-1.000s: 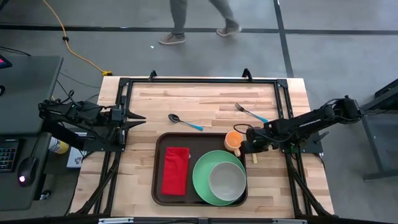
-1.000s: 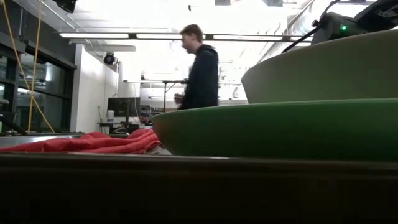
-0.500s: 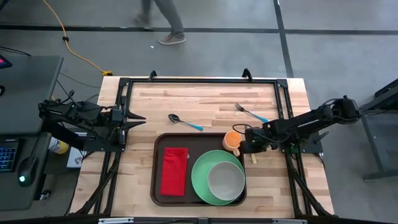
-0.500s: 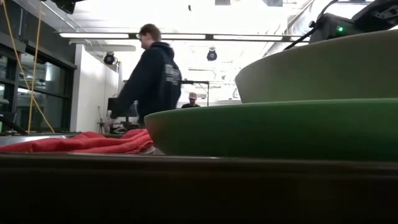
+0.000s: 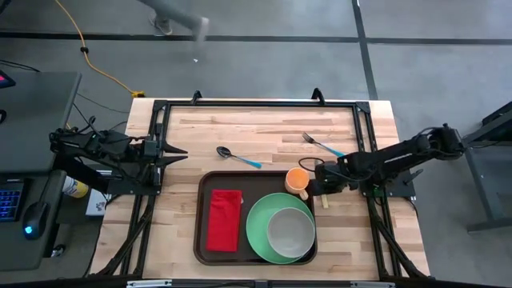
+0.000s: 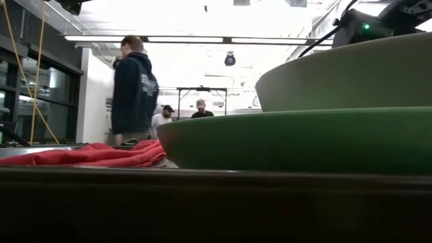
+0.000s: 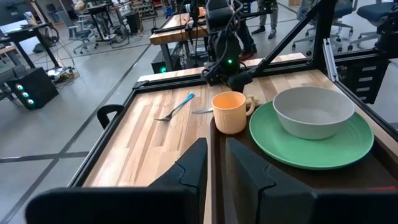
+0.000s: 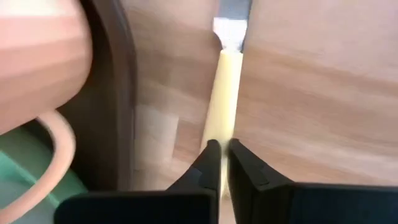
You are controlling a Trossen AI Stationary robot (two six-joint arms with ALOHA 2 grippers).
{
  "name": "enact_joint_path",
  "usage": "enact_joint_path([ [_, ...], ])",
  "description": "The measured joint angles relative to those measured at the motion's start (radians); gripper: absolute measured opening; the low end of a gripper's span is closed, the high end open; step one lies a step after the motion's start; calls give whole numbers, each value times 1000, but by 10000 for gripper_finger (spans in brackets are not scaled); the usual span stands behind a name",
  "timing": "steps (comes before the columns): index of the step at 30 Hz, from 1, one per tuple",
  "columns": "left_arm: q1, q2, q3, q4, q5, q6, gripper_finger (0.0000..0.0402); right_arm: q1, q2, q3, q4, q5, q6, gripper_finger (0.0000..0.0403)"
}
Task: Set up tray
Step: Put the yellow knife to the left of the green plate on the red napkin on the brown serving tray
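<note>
Lower centre of the high view, the tray (image 5: 203,240) holds napkin, plate, bowl, cup; right end effector (image 5: 323,192) clamps a knife (image 8: 224,99); spoon, fork remain.

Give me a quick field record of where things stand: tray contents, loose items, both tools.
tray: holds red napkin, green plate with grey bowl on it
orange mug: at the tray's far right corner
spoon, fork: on the bare table beyond the tray
right tool: shut on the pale-handled knife, beside the mug
left tool: waiting at the table's left edge
</note>
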Motion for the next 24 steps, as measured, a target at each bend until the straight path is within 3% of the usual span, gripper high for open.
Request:
enact_joint_path([
  [10, 0, 0, 0, 1, 7, -1, 88, 0, -12, 52, -72, 0, -11, 2],
  [15, 0, 0, 0, 2, 10, -1, 88, -2, -14, 109, -139, 78, -22, 1],
  [24, 0, 0, 0, 1, 12, -2, 88, -122, -14, 144, -201, 103, -145, 1],
])
